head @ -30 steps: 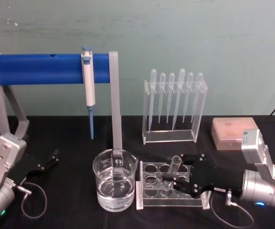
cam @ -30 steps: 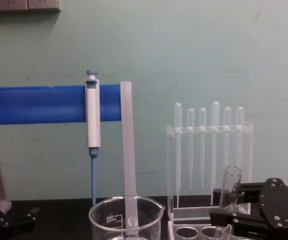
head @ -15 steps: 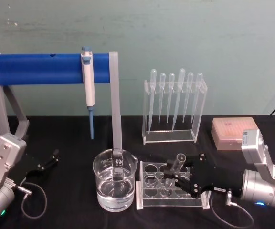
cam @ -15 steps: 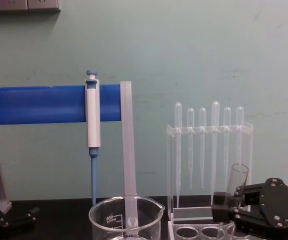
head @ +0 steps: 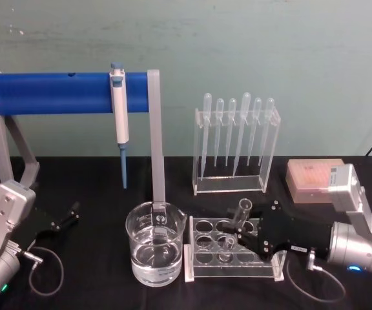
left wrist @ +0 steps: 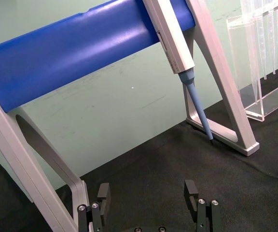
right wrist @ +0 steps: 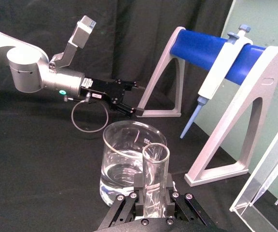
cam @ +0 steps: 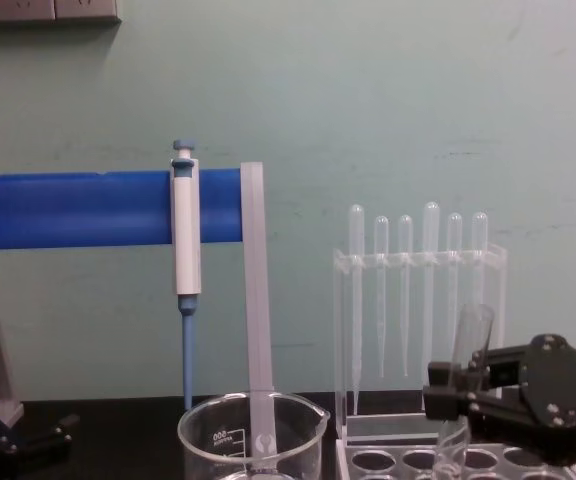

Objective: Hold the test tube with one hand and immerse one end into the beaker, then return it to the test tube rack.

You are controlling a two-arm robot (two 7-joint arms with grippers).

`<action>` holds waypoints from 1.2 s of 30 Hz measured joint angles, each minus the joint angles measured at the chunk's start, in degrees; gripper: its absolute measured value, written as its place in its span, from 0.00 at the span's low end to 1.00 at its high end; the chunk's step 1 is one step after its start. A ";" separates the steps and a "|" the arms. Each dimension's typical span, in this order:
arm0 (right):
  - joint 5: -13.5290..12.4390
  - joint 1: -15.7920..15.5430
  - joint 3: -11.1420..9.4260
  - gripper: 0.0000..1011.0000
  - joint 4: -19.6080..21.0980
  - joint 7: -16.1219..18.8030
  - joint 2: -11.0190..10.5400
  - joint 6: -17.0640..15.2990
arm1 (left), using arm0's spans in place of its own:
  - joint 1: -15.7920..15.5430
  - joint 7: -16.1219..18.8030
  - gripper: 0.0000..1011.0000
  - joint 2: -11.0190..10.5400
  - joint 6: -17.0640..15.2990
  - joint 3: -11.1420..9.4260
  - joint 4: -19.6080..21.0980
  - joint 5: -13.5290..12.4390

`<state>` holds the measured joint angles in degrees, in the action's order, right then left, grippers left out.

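The test tube [head: 236,225] is a clear glass tube that leans with its open rim up, its lower end still inside a hole of the clear rack [head: 206,271]. My right gripper [head: 243,234] is shut on the tube's middle, reaching in from the right. In the chest view the test tube [cam: 465,362] rises above the right gripper [cam: 456,392]. From the right wrist, the test tube [right wrist: 154,180] stands in front of the beaker [right wrist: 132,162]. The beaker [head: 155,250] holds clear liquid and stands just left of the rack. My left gripper [left wrist: 147,197] is open and parked at the far left.
A blue-barred stand [head: 70,92] holds a white-and-blue pipettor [head: 119,116] behind the beaker. A clear holder with several plastic pipettes [head: 236,143] stands at the back. A tip box [head: 312,181] sits at the right. The left gripper [right wrist: 124,98] lies to the left of the beaker.
My right gripper has risen slightly with the test tube, and the tube's rim now stands higher and a little farther right. The left arm has not moved.
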<state>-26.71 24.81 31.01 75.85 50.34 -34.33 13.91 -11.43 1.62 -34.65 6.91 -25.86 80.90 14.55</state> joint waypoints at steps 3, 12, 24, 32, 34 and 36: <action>-0.62 0.26 -0.27 0.22 1.01 -0.45 -0.34 -1.70 | 0.00 0.00 0.99 0.00 0.00 0.00 0.00 0.00; -2.11 0.78 -0.85 0.22 3.79 -1.72 -1.21 -5.67 | 0.00 0.00 0.99 0.00 0.00 0.00 0.00 0.00; -4.31 1.09 -1.48 0.22 6.87 -3.02 -2.09 -8.56 | 0.00 0.00 0.99 0.00 0.00 0.00 0.00 0.00; -5.72 1.75 -1.87 0.22 9.41 -4.79 -3.17 -12.46 | 0.00 0.00 0.99 0.00 0.00 0.00 0.00 0.00; -6.02 1.93 -1.92 0.22 9.76 -5.13 -3.31 -13.18 | 0.00 0.00 0.99 0.00 0.00 0.00 0.00 0.00; -6.47 2.20 -1.98 0.22 10.16 -5.46 -3.45 -13.96 | 0.00 0.00 0.99 0.00 0.00 0.00 0.00 0.00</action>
<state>-33.18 27.01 29.02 86.00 44.88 -37.78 -0.06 -11.43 1.62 -34.65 6.91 -25.86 80.90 14.55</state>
